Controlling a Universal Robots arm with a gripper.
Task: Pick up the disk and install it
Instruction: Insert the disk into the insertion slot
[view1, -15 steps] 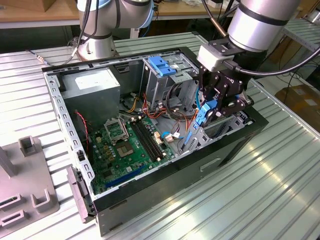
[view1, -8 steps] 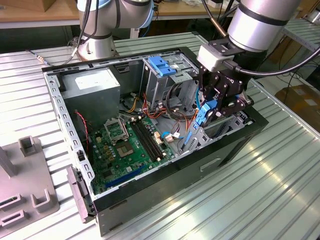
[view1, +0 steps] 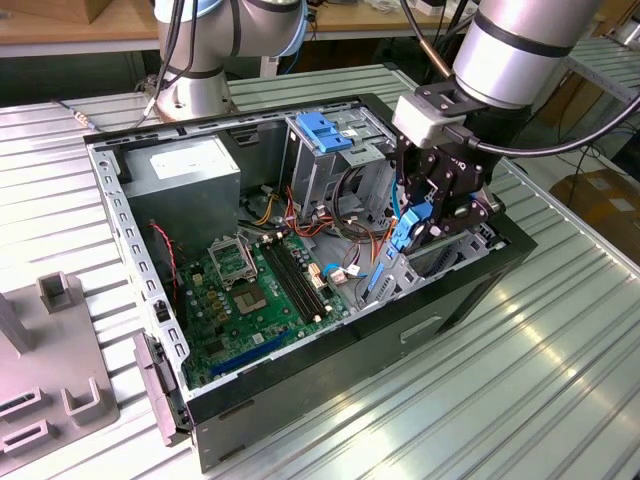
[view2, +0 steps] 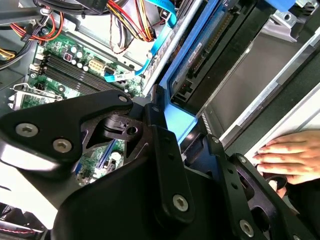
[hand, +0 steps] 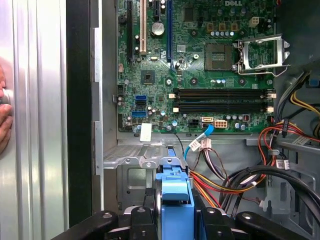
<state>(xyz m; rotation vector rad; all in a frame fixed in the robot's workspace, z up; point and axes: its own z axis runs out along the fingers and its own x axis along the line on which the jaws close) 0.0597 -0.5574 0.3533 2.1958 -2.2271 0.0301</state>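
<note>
The disk (view1: 404, 234), a grey drive in a light-blue carrier rail, sits tilted inside the open computer case (view1: 330, 365), at the corner on the exterior view's right. My gripper (view1: 426, 218) is opening around it from above. In the first wrist view the blue carrier (hand: 175, 197) sits between the black fingers (hand: 137, 220), partly in the metal drive bay (hand: 131, 161). The second wrist view shows the disk (view2: 197, 52) edge-on, running away from the fingers (view2: 165, 145).
A person's hand (view2: 290, 152) rests on the table beside the case and appears as fingers (hand: 5, 117) in the first wrist view. Inside are the motherboard (view1: 255, 290), the power-supply box (view1: 190, 170), the drive cage with blue bracket (view1: 325, 130) and loose cables (hand: 240, 180).
</note>
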